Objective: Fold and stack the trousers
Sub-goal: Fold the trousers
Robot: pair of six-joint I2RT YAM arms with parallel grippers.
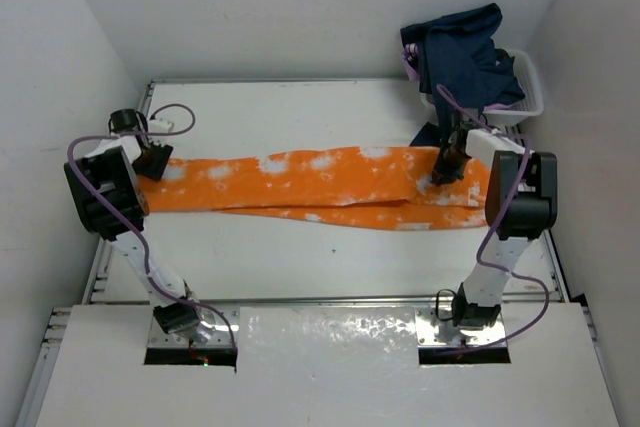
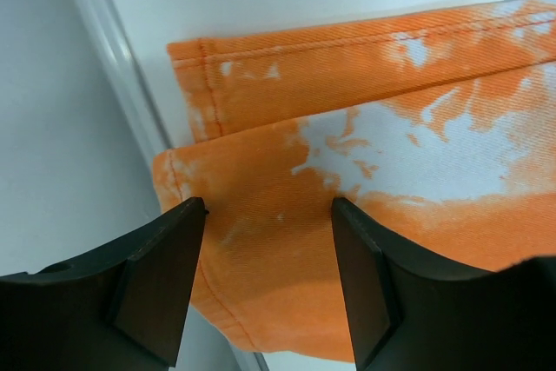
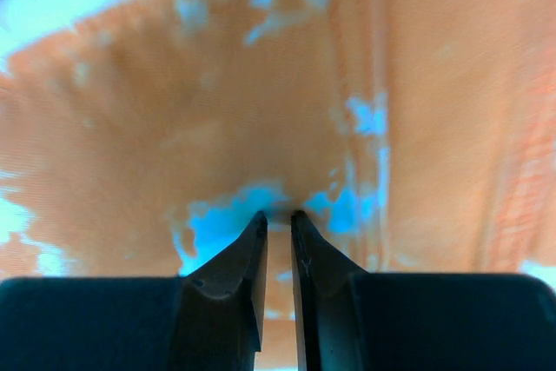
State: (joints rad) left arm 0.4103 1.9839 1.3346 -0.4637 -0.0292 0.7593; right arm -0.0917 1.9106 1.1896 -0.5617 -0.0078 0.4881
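Trousers (image 1: 320,182) lie flat, right pincer (image 3: 278,215) nearly closed over them, holding nothing, left pincer (image 2: 268,204) released.

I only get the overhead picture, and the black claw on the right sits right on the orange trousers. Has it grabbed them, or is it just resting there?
Observer: In its own wrist view, the right tool has its fingers nearly together, tips pressed into the trousers. It isn't a pinch, it's just moving over the cloth.
Visitor: And the claw on the left?
Observer: The left tool is open, fingers wide apart over a leg end, gripping nothing.
Visitor: Just one leg end there?
Observer: Two. Its wrist view shows two stitched hems, one leg overlapping the other and slightly offset.
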